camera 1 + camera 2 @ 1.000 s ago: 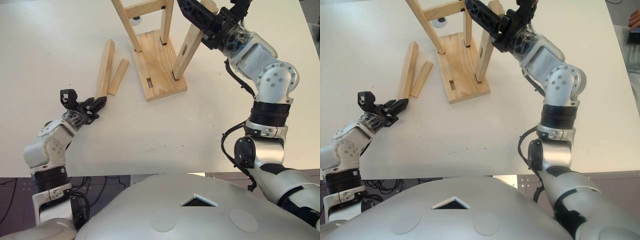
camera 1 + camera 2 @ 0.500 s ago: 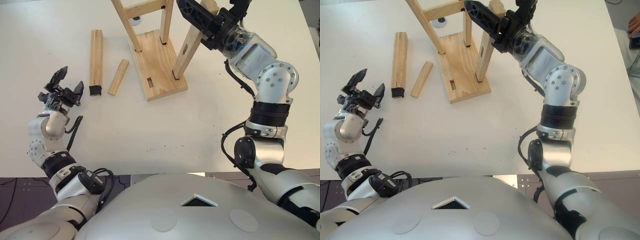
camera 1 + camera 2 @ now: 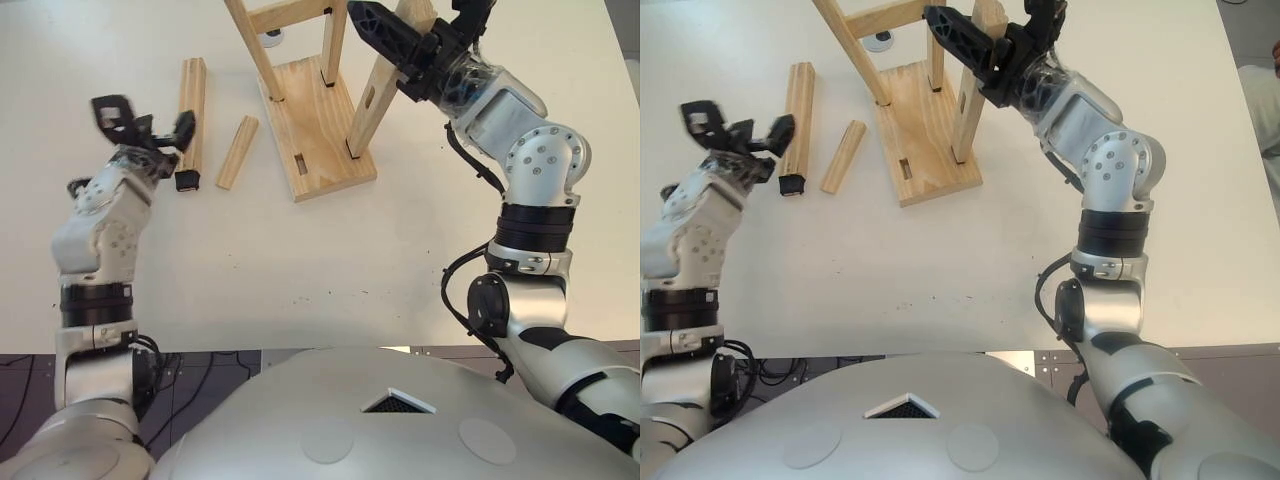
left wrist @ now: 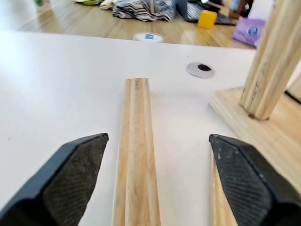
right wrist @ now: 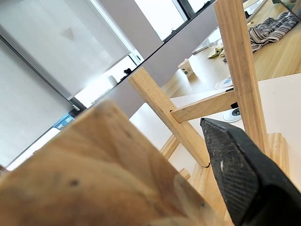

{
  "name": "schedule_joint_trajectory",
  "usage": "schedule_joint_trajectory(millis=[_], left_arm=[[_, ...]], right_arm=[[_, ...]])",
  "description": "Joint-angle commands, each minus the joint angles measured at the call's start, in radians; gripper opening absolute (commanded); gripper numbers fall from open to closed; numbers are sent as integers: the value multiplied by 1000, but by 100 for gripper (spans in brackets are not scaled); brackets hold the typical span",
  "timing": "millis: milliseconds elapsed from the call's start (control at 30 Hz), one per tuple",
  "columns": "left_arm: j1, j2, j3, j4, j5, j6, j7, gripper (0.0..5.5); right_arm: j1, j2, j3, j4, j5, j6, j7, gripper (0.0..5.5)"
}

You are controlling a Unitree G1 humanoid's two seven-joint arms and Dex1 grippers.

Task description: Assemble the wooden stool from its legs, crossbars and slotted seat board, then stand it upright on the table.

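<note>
My left gripper (image 3: 146, 120) hangs spread open above the loose leg (image 3: 190, 110); a short crossbar (image 3: 237, 152) lies just beside it. My right gripper (image 3: 412, 25) clamps an upright leg (image 3: 372, 100) that is slotted into the seat board (image 3: 318, 140), which lies flat on the table (image 3: 300, 260).

A pale seat board (image 3: 322, 140) lies flat on the counter (image 3: 300, 260), one slot (image 3: 301, 163) empty. Two legs (image 3: 252, 50) joined by a crossbar (image 3: 290, 15) stand in it, and a third leg (image 3: 372, 95) leans. Left of it, a loose leg (image 3: 190, 110) and a short bar (image 3: 237, 152) lie apart.
</note>
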Motion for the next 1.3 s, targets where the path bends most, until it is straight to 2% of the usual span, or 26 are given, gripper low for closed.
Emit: schedule_joint_trajectory(millis=[33, 133, 300, 400, 733, 833, 900, 1033, 1100, 1167, 1200, 1267, 1300], left_arm=[[-59, 8, -63, 115, 180, -50, -30, 396], [-84, -14, -65, 246, 267, -87, -37, 396], [-105, -69, -21, 421, 264, -22, -106, 396], [-95, -93, 15, 458, 265, 11, -108, 358], [-45, -109, 81, 341, 266, 34, -141, 224], [-8, -102, 122, 240, 229, 88, -161, 201], [-12, -132, 226, 133, 85, 184, -192, 201], [-131, -194, 496, -87, -369, 406, -192, 201], [-191, -220, 591, -191, -767, 481, -143, 201], [-196, -226, 624, -279, -1242, 469, -88, 201], [-197, -227, 632, -293, -1380, 465, -81, 201], [-200, -248, 628, -317, -1463, 513, -156, 201], [-204, -271, 614, -328, -1463, 542, -200, 201]], right_arm=[[-2, 27, 11, -11, -35, -32, -21, 350], [10, 20, 33, -21, -66, -51, -23, 350], [10, 14, 47, -17, -95, -65, -17, 350], [1, 8, 53, -3, -112, -73, -5, 350], [-26, -10, 35, 28, -137, -86, 9, 350], [-50, -21, 27, 49, -146, -89, 19, 350], [-67, -26, 12, 60, -142, -84, 24, 350], [-98, -33, -34, 75, -112, -66, 34, 350], [-123, -30, -75, 86, -74, -46, 41, 350], [-169, -25, -133, 91, 25, 8, 66, 350], [-187, -24, -155, 90, 74, 33, 77, 350], [-235, -21, -207, 98, 201, 99, 99, 350], [-263, -18, -234, 107, 278, 134, 107, 370]])
